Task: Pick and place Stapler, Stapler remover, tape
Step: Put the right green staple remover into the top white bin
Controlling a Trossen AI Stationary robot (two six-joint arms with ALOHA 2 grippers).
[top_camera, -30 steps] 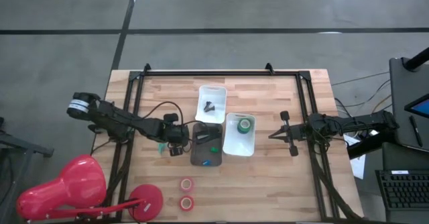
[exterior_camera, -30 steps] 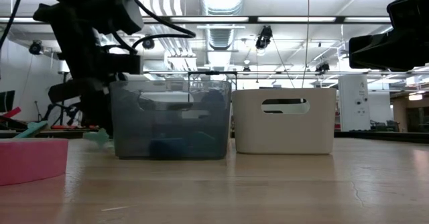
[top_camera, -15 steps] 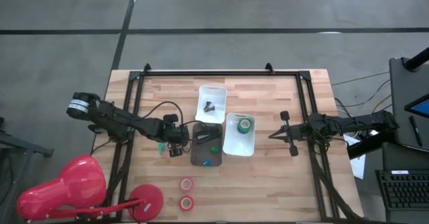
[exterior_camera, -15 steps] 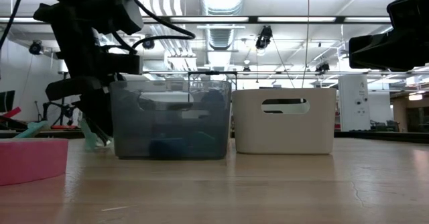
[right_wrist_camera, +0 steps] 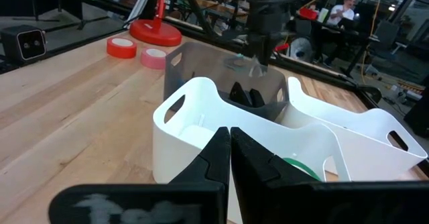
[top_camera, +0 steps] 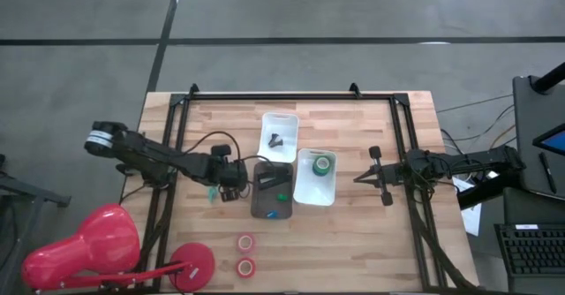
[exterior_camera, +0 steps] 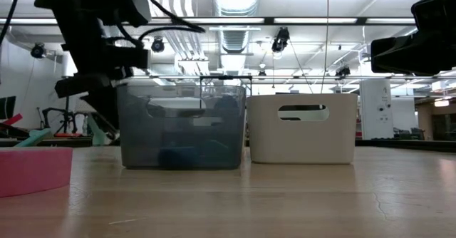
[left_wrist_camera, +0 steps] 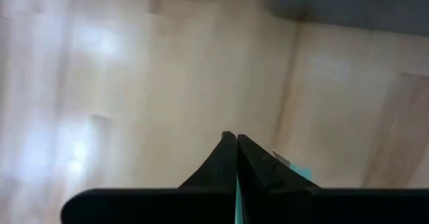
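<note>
The left jaws (left_wrist_camera: 232,139) are pressed together on a thin teal piece (exterior_camera: 96,130) (probably the staple remover). It hangs below them, clear of the tabletop (top_camera: 353,233), with the grey bin (top_camera: 270,208) just beside. It looks light, stiff and narrow, so grip it mid-body. The right jaws (right_wrist_camera: 230,131) are together and empty. 1 green tape roll (top_camera: 323,163) lies in the white bin (top_camera: 314,194) ahead of them.

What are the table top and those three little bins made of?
The table top looks like pale wooden planks, with visible grain and seams. The two white bins look like smooth moulded plastic with cut-out handles. The grey bin seems to be translucent plastic: shapes show dimly through its wall.
</note>
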